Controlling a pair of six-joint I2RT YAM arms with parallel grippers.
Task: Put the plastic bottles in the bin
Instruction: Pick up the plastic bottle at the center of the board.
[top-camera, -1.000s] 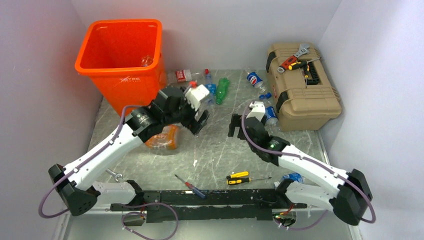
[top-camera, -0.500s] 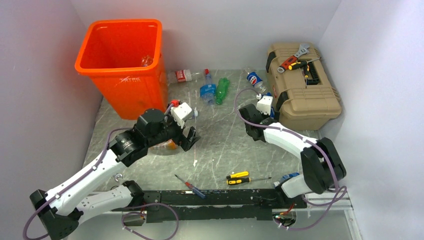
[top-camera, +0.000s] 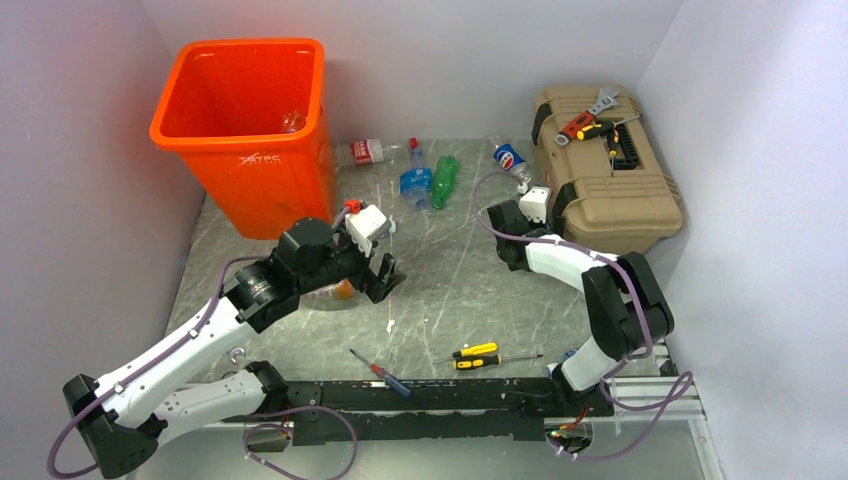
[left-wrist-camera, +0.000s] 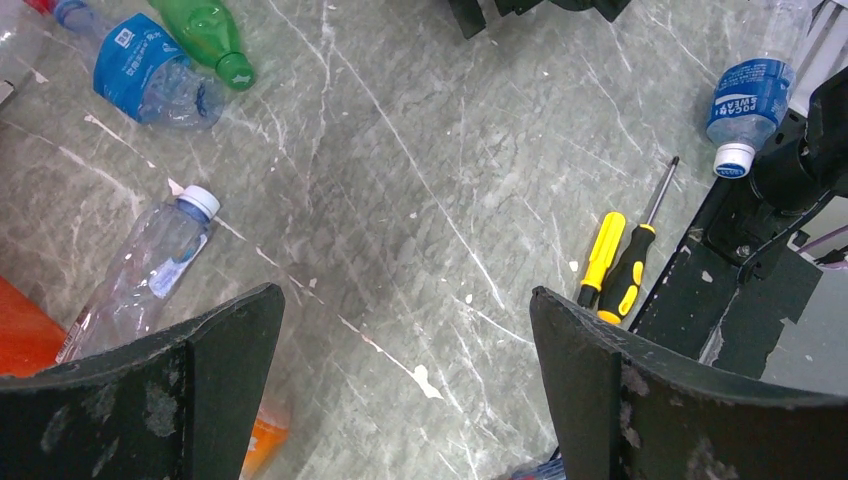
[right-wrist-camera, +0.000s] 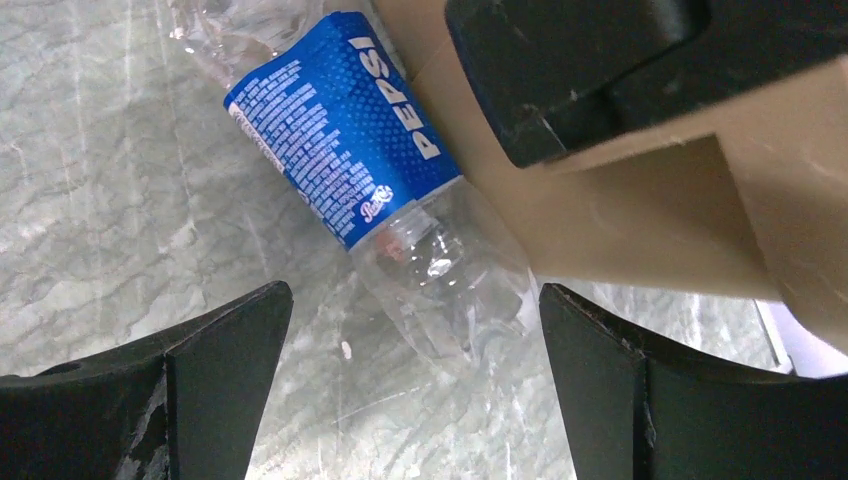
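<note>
We see a grey-green stone bench with white streaks and little white chips in it. Plain white walls stand on the left, far and right sides.

The orange bin stands in the far left corner of the bench. One clear bottle lies inside it. A tan toolbox sits at the far right, with hand tools on its lid.

On the far side, between the bin and the toolbox, lie a red-label bottle, a blue-label bottle and a green bottle.

The Pepsi bottle lies flat on the bench, right against the side of the toolbox. The right jaws hang over it, wide apart, and hold nothing.

The left jaws hang over the bench near the bin. They are wide apart too, with only bare bench between them. Close by them lie an orange-label bottle and a see-through bottle with a pale cap.

On the near side lie two yellow screwdrivers and a red-handled screwdriver. The Pocari bottle lies at the near right edge.
</note>
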